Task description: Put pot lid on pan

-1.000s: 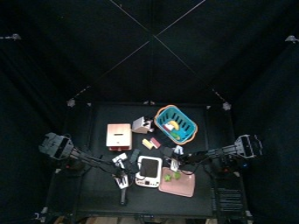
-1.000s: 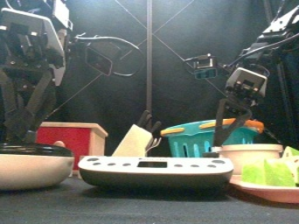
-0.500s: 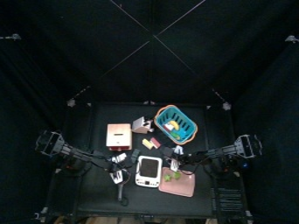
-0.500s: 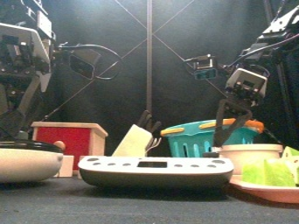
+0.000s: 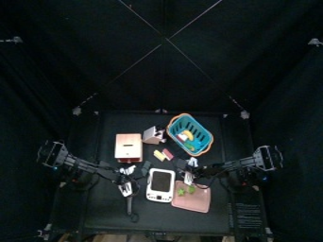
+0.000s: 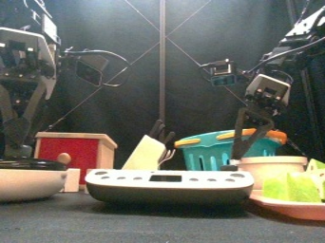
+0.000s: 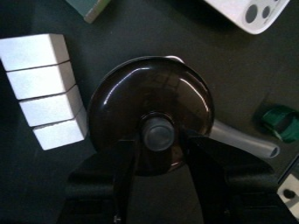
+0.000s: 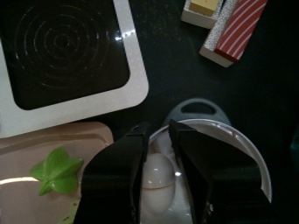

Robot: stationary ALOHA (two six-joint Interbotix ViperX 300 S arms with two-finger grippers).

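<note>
One lid (image 7: 152,112) lies between left hand's (image 7: 156,168) fingers.

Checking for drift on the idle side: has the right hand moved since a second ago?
No. In the front view the right hand hangs at the same spot above the white bowl as before.

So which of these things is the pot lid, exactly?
Find the red wooden box on the table's left side. Just in front of it, under the left end effector, sits the pan. The pot lid covers it: a dark glassy dome with a round central knob.
</note>
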